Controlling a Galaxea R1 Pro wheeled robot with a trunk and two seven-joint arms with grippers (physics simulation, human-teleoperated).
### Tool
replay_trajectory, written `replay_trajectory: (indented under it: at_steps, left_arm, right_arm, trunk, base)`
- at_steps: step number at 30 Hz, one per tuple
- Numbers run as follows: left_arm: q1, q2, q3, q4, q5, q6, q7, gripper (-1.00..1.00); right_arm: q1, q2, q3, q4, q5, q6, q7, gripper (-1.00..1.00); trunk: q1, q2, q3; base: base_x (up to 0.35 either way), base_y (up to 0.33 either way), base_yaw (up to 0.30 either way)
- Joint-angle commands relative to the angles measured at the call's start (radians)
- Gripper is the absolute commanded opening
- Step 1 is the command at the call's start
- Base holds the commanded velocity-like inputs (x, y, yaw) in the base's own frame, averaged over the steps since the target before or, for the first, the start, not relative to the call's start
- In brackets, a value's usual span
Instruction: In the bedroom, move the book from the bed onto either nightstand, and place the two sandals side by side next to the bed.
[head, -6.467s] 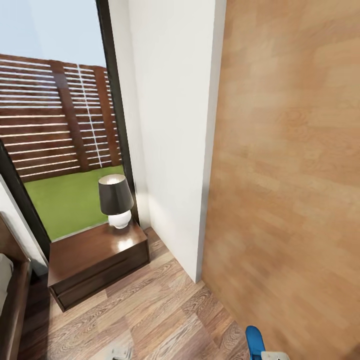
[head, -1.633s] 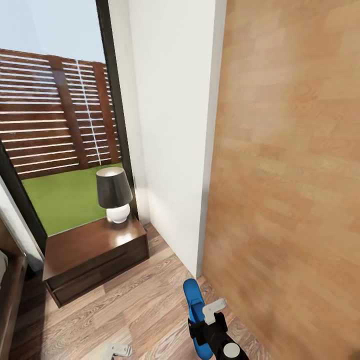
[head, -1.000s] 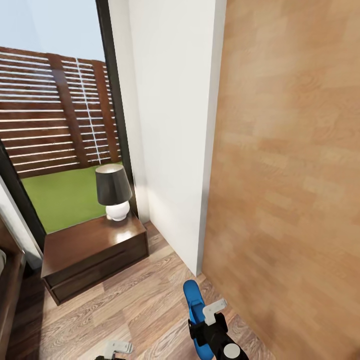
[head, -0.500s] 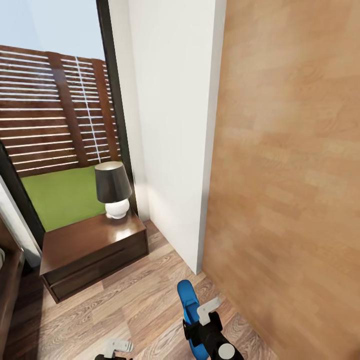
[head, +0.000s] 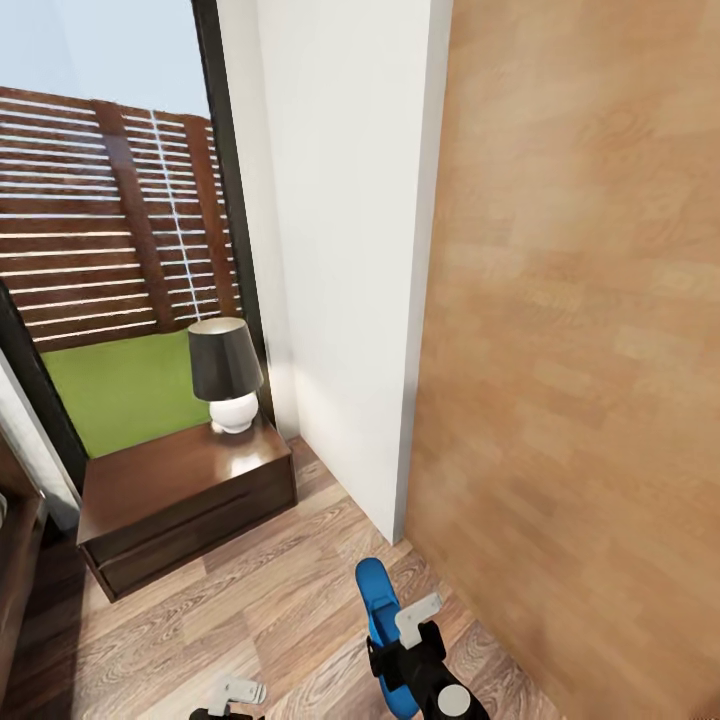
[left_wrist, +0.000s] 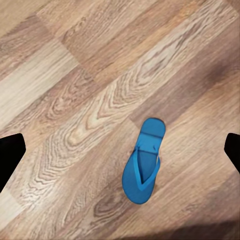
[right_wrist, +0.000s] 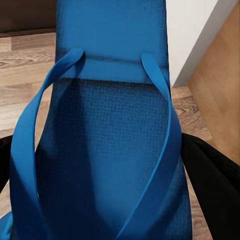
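Right gripper (head: 412, 640) still clamps one sandal (head: 378, 600); left gripper (head: 235, 692) (apparently spread) has edged further into view.

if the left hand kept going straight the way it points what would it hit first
Likely the blue sandal lying flat on the wood floor, roughly ahead of the open left hand; it may just miss and meet floor.

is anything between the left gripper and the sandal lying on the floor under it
Nothing visible. In the left wrist view, the loose sandal lies flat on bare wood floor, in the open gap between the left gripper's spread fingertips. The other sandal is clamped in the right gripper.
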Motion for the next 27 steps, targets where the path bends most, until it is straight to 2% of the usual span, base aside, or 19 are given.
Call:
replay_trajectory:
  at_steps: [1, 11, 27]
  left_arm:
    - [0.0, 0.001, -0.007, 0.0, 0.003, 0.0, -0.001, 1.0]
    - [0.0, 0.001, -0.007, -0.002, 0.003, 0.0, 0.001, 1.0]
    - [0.0, 0.001, -0.007, -0.003, 0.003, -0.01, 0.005, 1.0]
  right_arm:
    - [-0.001, 0.0, 0.002, -0.001, -0.001, 0.006, -0.006, -1.0]
    - [-0.002, 0.0, 0.003, -0.001, -0.001, 0.006, -0.007, -1.0]
    - [-0.005, 0.003, 0.002, 0.0, -0.001, 0.006, -0.008, -1.0]
  trunk:
    - [0.004, -0.008, -0.004]
    - [0.042, -0.078, -0.036]
    - [0.042, -0.078, -0.036]
  base:
    - [0.0, 0.0, 0.0]
    - [0.0, 0.0, 0.0]
    - [0.0, 0.0, 0.0]
